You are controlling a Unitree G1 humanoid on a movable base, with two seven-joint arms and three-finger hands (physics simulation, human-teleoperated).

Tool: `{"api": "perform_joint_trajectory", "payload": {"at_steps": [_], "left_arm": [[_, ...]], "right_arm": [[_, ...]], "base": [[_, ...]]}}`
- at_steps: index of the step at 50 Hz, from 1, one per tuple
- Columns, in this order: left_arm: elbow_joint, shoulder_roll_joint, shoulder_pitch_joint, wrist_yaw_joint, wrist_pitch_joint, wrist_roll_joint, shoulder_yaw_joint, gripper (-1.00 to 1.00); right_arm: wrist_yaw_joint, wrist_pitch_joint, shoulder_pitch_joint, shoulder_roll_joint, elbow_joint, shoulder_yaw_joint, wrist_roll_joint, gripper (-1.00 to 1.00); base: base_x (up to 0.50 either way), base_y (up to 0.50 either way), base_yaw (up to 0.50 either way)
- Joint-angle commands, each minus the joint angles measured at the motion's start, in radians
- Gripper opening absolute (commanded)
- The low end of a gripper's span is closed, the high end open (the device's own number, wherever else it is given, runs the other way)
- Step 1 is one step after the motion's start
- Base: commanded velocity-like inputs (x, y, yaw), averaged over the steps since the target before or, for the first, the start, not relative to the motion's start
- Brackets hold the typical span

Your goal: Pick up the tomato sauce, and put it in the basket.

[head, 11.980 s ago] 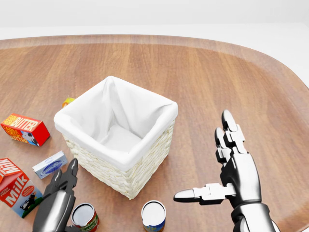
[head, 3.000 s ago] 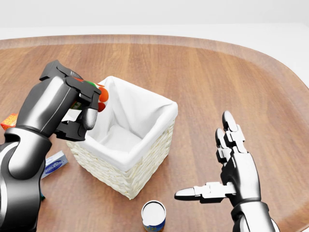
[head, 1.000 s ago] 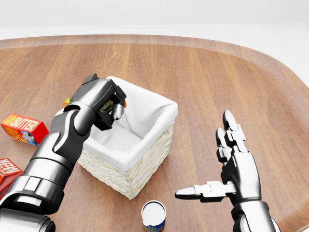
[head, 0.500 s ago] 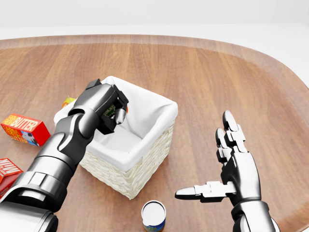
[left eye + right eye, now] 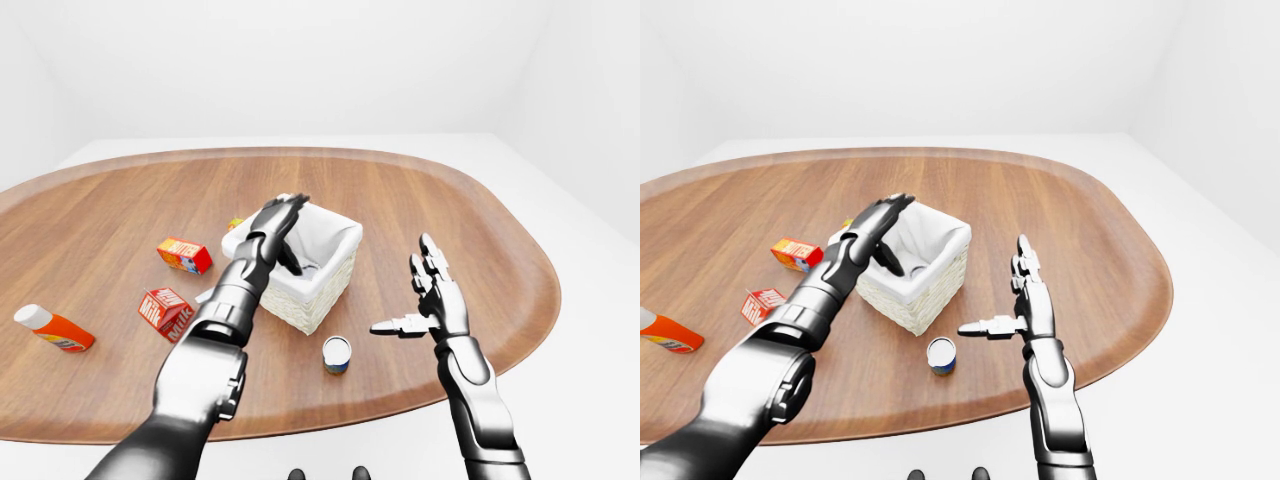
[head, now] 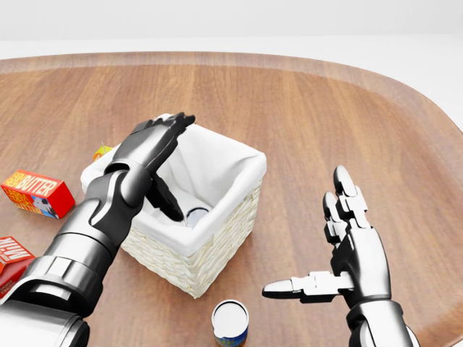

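Note:
The tomato sauce can [image 6: 195,215] lies inside the white-lined wicker basket [image 6: 230,211]; only its silver end shows, beside my left thumb. My left hand [image 6: 171,165] hovers over the basket's left rim, fingers spread open and holding nothing. At the right of the head view my right hand [image 6: 307,238] stays open, palm turned inward, away from the basket and empty.
Another can [image 6: 230,322] stands below the basket near the table's edge. A butter box [image 6: 36,193], a milk carton [image 6: 11,256] and a small yellow item [image 6: 101,152] lie to the left. An orange bottle [image 5: 55,328] rests at the far left.
My left hand has opened over the basket, and the can it held now lies inside. The right hand has not moved.

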Motion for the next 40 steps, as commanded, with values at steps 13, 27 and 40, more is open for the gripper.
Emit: {"api": "perform_joint_trajectory", "payload": {"at_steps": [13, 27, 40], "left_arm": [[-0.033, 0.0, 0.002, -0.009, 0.014, -0.004, 0.003, 1.0], [-0.078, 0.004, 0.001, -0.013, 0.023, -0.013, 0.009, 1.0], [-0.213, 0.017, 0.043, -0.064, 0.056, -0.034, 0.026, 1.0]], "right_arm": [[0.0, -0.001, 0.002, 0.001, 0.012, 0.003, -0.002, 1.0], [-0.002, 0.0, 0.001, 0.001, 0.003, 0.005, -0.004, 1.0], [0.0, -0.004, 0.004, 0.003, 0.013, 0.007, -0.006, 1.0]], "base": [[0.0, 0.0, 0.0], [0.0, 0.0, 0.0], [0.0, 0.0, 0.0]]}}
